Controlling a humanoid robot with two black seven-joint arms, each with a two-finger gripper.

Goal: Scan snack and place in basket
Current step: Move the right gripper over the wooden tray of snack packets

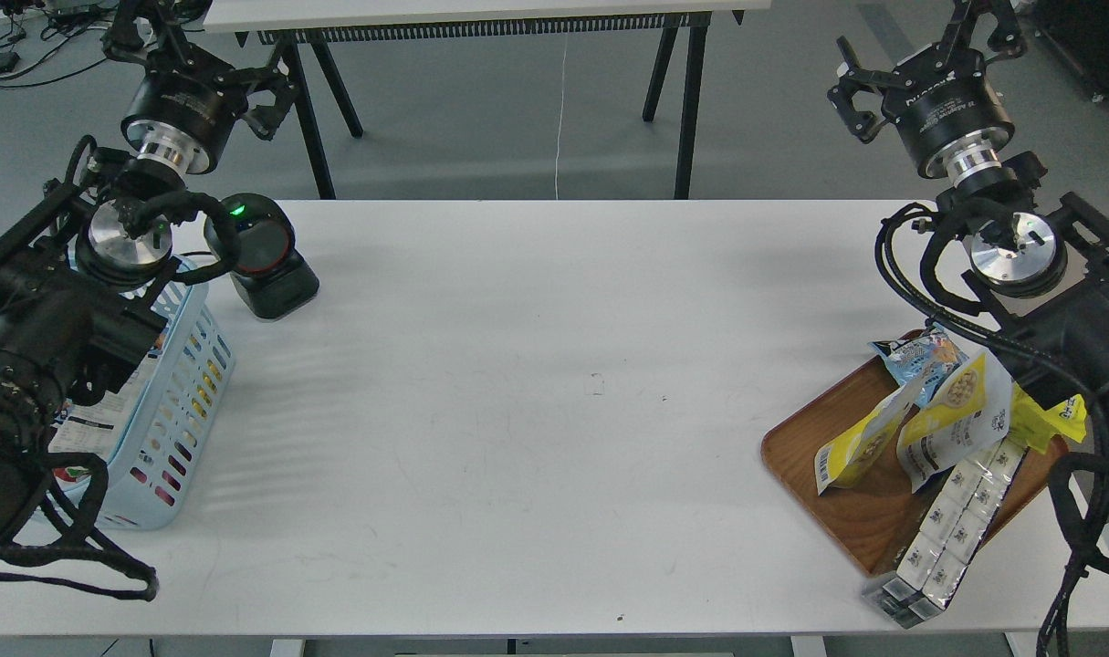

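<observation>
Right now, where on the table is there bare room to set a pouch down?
The white table is bare across its whole middle, from the barcode scanner and light blue basket on the left to the wooden tray on the right. The tray itself is crowded with snack pouches and a long box pack.

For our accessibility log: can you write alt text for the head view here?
A white table with both arms raised at its far corners, the left gripper and right gripper holding nothing. At right, a wooden tray carries the small yellow-white snack pouch among other packets; at left stand a light blue basket and a black scanner.
</observation>
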